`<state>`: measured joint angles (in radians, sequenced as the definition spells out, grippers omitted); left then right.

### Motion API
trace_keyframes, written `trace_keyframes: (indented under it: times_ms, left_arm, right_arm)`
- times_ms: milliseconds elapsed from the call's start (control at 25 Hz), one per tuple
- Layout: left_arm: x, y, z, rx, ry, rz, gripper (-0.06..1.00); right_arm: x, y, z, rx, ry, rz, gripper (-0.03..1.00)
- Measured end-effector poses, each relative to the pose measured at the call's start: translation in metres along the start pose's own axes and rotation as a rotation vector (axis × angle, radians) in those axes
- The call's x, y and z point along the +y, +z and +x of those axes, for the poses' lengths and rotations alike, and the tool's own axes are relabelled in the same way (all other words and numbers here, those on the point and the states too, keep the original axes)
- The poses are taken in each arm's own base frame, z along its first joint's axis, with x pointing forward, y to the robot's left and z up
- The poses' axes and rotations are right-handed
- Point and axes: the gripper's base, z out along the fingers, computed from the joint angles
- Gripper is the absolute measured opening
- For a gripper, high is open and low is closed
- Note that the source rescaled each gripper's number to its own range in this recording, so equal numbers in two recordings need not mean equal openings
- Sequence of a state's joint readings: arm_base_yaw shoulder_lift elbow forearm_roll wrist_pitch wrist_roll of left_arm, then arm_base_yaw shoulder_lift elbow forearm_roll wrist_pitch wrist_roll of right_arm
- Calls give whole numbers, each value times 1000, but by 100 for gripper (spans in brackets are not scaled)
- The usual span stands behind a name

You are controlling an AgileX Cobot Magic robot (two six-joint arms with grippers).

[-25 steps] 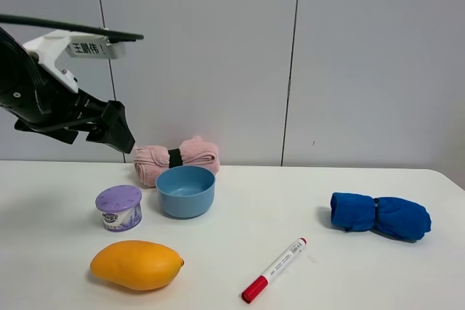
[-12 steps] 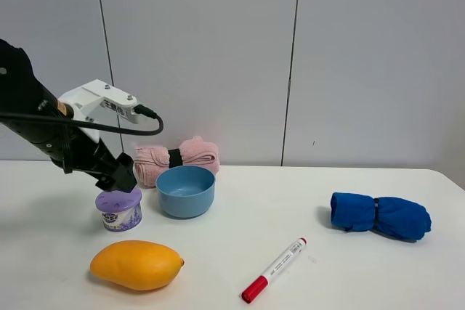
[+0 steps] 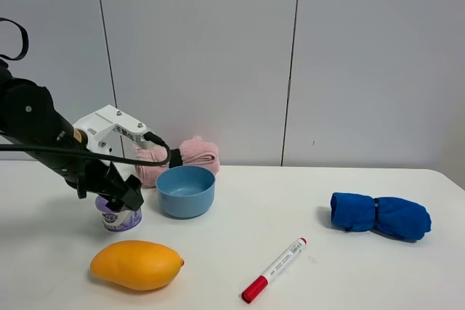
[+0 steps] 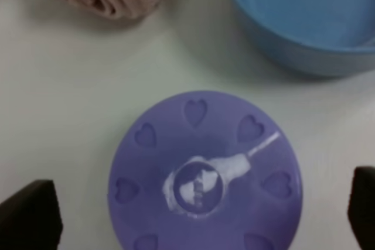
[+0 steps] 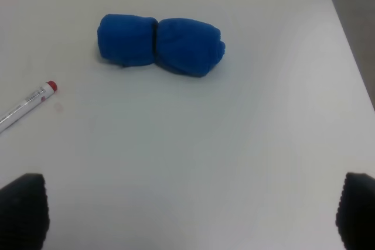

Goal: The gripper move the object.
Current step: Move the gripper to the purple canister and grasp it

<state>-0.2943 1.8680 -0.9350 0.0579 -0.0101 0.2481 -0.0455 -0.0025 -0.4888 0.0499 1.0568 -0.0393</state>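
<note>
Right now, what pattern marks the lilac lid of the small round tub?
Heart shapes ringing the lilac lid, clearest in the left wrist view.

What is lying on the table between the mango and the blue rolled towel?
The red-capped marker lies there, shown in the exterior high view.

Item count:
- 2 rolled cloth towels: 1 pink rolled towel [image 3: 190,153], 1 blue rolled towel [image 3: 379,215]
- 1 round blue bowl [image 3: 185,191]
- 1 small round tub with lilac perforated lid [image 4: 205,174]
- 1 yellow-orange mango [image 3: 136,265]
- 1 white marker pen with red cap [image 3: 275,269]
</note>
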Motion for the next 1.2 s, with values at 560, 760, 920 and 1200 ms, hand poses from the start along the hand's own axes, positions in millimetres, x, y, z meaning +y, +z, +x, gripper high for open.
trace_keyframes:
  times_ms: [560, 760, 920, 1200]
  left_arm:
    - [-4, 23, 10, -21, 20, 2, 100]
    - [-6, 31, 15, -15, 21, 6, 100]
    - [-7, 34, 17, -11, 27, 8, 100]
    - [-7, 35, 17, -22, 46, 9, 100]
  right_arm:
    - [0, 0, 0, 0, 0, 0, 100]
    - [0, 0, 0, 0, 0, 0, 100]
    - [0, 0, 0, 0, 0, 0, 100]
    - [0, 0, 0, 0, 0, 0, 100]
